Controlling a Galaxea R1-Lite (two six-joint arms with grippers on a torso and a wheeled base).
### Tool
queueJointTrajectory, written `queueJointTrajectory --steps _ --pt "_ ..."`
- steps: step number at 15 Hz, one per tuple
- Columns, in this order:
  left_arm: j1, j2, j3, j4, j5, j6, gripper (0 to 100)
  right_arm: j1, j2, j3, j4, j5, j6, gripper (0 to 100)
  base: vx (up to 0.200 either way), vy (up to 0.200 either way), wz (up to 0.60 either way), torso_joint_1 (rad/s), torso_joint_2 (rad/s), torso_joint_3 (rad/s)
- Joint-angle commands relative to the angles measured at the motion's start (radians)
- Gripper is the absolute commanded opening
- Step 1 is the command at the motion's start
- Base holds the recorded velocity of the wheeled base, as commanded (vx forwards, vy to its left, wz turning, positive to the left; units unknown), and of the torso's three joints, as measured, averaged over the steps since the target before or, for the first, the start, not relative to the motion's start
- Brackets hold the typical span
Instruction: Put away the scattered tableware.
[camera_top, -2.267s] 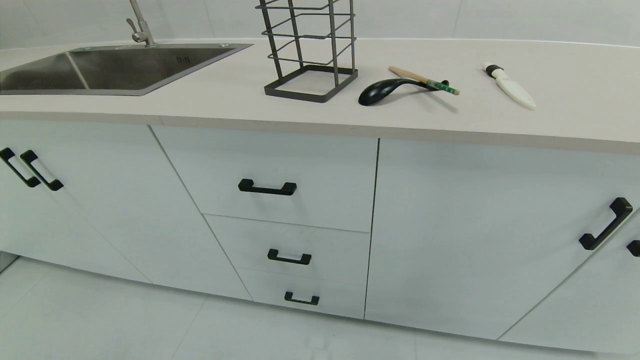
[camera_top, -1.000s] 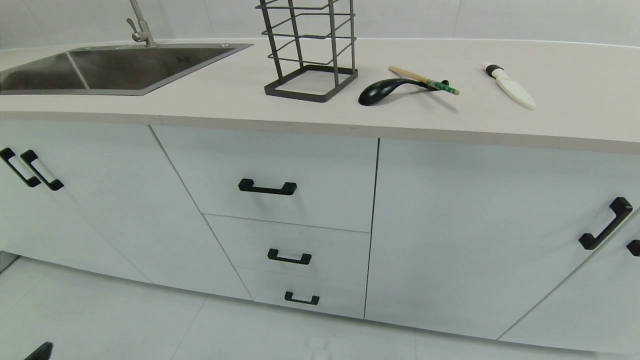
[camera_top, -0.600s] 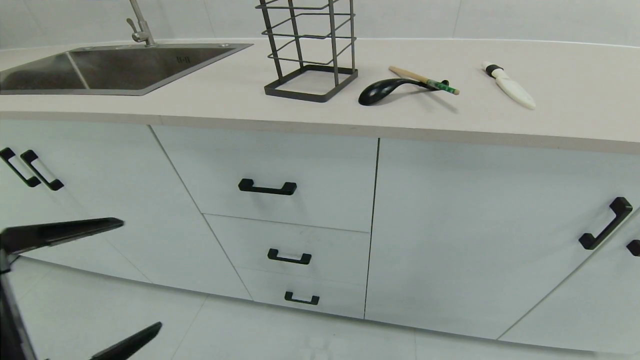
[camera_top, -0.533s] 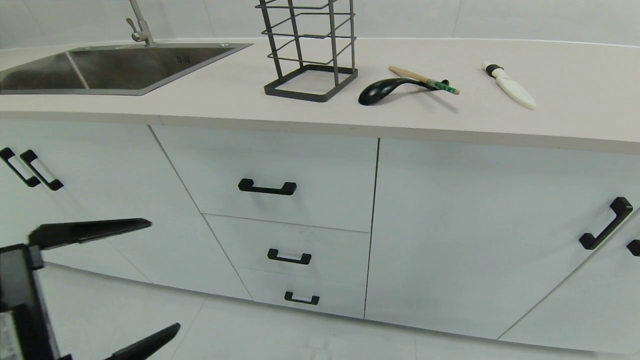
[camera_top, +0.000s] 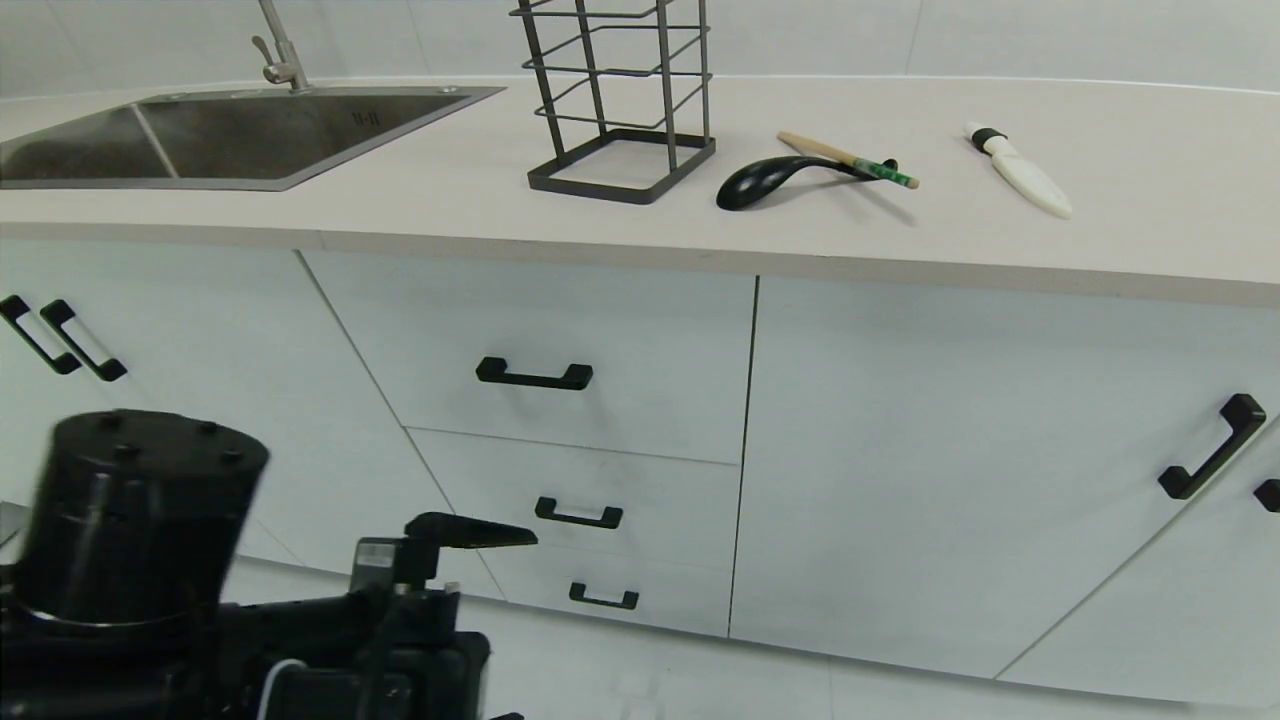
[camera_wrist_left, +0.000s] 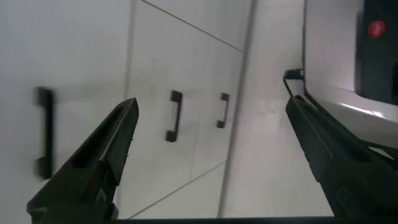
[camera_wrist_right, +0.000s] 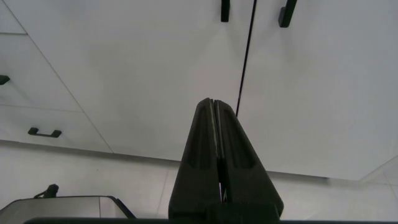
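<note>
On the counter (camera_top: 420, 215), near its middle, stands a wire rack (camera_top: 620, 150). Just to the right of it lies a black spoon (camera_top: 765, 183), and a pair of chopsticks (camera_top: 848, 160) rests across its handle, touching it. A white knife (camera_top: 1020, 172) lies apart from them, toward the right end of the counter. Low in front of the drawers (camera_top: 560, 320), the left gripper (camera_wrist_left: 211, 106) has its fingers spread wide, with nothing between them. The right gripper (camera_wrist_right: 212, 106) has its fingers pressed together and faces the cabinet doors (camera_wrist_right: 124, 74).
</note>
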Motion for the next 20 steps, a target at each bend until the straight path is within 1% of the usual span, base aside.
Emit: queueJointTrajectory --steps 1,2,4,6,7,8,9,10,11,13,14,15,18,20 --pt "-0.002 0.177 -0.005 0.0 0.0 0.003 100 0.0 0.001 0.0 0.0 0.0 0.0 0 0.0 0.0 0.0 0.0 0.0 0.0" --pt "-0.002 0.251 -0.017 -0.002 0.0 0.019 100 0.0 0.001 0.0 0.0 0.0 0.0 0 0.0 0.0 0.0 0.0 0.0 0.0" --pt "-0.001 0.306 -0.021 -0.028 0.003 0.022 100 0.0 0.001 0.0 0.0 0.0 0.0 0 0.0 0.0 0.0 0.0 0.0 0.0" --pt "0.073 0.358 -0.021 -0.089 0.016 0.022 100 0.0 0.001 0.0 0.0 0.0 0.0 0 0.0 0.0 0.0 0.0 0.0 0.0" --pt "0.113 0.375 -0.021 -0.117 0.022 0.025 100 0.0 0.001 0.0 0.0 0.0 0.0 0 0.0 0.0 0.0 0.0 0.0 0.0" --pt "0.14 0.39 -0.02 -0.132 0.022 0.031 100 0.0 0.001 0.0 0.0 0.0 0.0 0 0.0 0.0 0.0 0.0 0.0 0.0" --pt "0.19 0.44 -0.024 -0.151 0.013 0.06 100 0.0 0.001 0.0 0.0 0.0 0.0 0 0.0 0.0 0.0 0.0 0.0 0.0" --pt "0.2 0.456 -0.026 -0.154 0.005 0.069 100 0.0 0.001 0.0 0.0 0.0 0.0 0 0.0 0.0 0.0 0.0 0.0 0.0" --pt "0.222 0.518 -0.044 -0.175 -0.009 0.097 100 0.0 0.001 0.0 0.0 0.0 0.0 0 0.0 0.0 0.0 0.0 0.0 0.0" --pt "0.236 0.584 -0.094 -0.224 -0.007 0.1 100 0.0 0.001 0.0 0.0 0.0 0.0 0 0.0 0.0 0.0 0.0 0.0 0.0" --pt "0.251 0.61 -0.126 -0.247 -0.006 0.1 100 0.0 0.001 0.0 0.0 0.0 0.001 0 0.0 0.0 0.0 0.0 0.0 0.0" --pt "0.259 0.628 -0.147 -0.253 -0.006 0.1 100 0.0 0.001 0.0 0.0 0.0 0.0 0 0.0 0.0 0.0 0.0 0.0 0.0" --pt "0.263 0.664 -0.146 -0.253 -0.012 0.095 100 0.0 0.001 0.0 0.0 0.0 0.0 0 0.0 0.0 0.0 0.0 0.0 0.0" --pt "0.269 0.67 -0.153 -0.258 -0.014 0.099 100 0.0 0.001 0.0 0.0 0.0 0.0 0 0.0 0.0 0.0 0.0 0.0 0.0"
